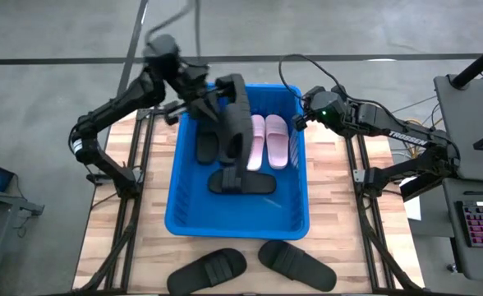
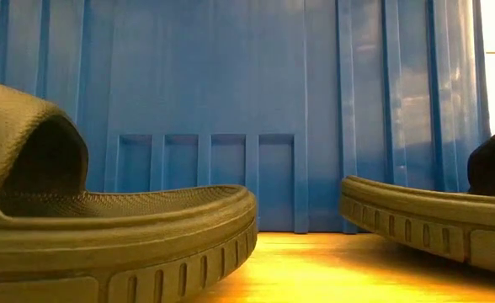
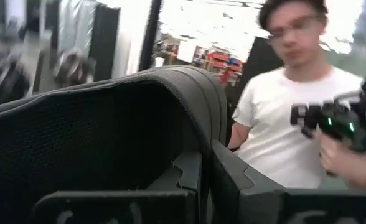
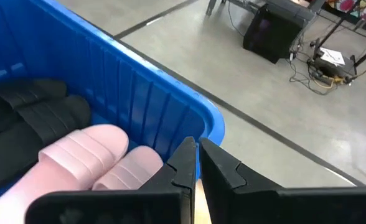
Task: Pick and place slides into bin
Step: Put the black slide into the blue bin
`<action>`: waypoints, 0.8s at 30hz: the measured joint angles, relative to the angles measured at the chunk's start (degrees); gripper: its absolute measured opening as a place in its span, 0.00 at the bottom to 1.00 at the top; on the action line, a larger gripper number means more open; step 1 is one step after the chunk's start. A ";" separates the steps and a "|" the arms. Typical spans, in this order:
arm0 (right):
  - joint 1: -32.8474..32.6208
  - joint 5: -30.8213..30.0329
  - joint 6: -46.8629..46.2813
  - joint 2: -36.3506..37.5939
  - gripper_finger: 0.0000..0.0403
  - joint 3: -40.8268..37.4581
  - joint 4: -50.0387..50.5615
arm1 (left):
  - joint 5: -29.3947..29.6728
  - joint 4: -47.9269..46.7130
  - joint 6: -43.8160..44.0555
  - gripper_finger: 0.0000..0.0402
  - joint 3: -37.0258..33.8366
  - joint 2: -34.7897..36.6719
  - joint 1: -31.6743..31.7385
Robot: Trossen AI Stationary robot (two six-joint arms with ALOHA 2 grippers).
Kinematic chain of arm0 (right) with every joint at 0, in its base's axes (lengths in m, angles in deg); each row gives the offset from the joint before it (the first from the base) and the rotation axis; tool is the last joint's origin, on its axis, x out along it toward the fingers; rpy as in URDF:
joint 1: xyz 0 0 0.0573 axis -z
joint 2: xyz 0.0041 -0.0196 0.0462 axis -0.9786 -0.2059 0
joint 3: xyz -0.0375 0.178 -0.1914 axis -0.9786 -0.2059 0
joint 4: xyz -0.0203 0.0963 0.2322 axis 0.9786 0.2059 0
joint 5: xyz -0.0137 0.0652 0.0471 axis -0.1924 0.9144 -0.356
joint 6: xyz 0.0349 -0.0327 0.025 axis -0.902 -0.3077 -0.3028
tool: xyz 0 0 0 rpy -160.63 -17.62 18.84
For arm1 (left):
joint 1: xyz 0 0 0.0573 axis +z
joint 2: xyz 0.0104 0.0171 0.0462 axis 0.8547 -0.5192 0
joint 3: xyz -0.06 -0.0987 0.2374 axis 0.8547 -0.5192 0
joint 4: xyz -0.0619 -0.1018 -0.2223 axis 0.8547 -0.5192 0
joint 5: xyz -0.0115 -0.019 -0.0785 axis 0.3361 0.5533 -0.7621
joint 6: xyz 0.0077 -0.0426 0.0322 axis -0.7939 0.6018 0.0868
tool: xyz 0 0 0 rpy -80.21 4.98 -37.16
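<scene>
1. High view: the left gripper (image 1: 225,99), fingers pinched shut on a black slide (image 1: 238,123), holds it hanging over the far end of the blue bin (image 1: 237,224), arm reaching in from the left.
2. The right gripper (image 1: 299,121), fully closed and holding nothing, hovers at the bin's far right corner.
3. Pink slides (image 1: 268,141) and black slides lie inside; two black slides (image 1: 254,265) sit on the table (image 1: 348,230) before it.

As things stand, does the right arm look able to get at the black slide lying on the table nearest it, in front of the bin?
Probably yes. The right gripper is shut and empty at the bin's far right corner, and the nearer black slide lies in the open on the table in front of the bin, uncovered. It would have to open first.
</scene>
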 joint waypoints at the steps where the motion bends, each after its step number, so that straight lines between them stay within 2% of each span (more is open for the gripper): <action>1: 0.00 -0.02 0.00 0.00 0.03 0.00 0.43 | 0.97 -0.90 0.30 0.00 -0.35 -0.78 0.00; 5: 0.36 -0.77 -0.33 0.15 0.03 0.00 2.64 | 7.33 -2.46 5.08 0.00 -2.38 -3.02 -0.07; 11: 3.08 -8.89 -5.78 2.18 0.03 -0.04 9.84 | 10.87 -2.94 11.44 0.00 -5.78 -3.60 -0.04; 18: 4.28 -8.74 -8.93 6.72 0.03 -0.04 8.62 | 14.52 -2.95 13.89 0.00 -11.39 -3.40 0.02; 24: 4.28 -8.59 -9.92 8.69 0.03 -0.04 7.70 | 25.28 -3.71 18.90 0.00 -20.25 -3.46 0.00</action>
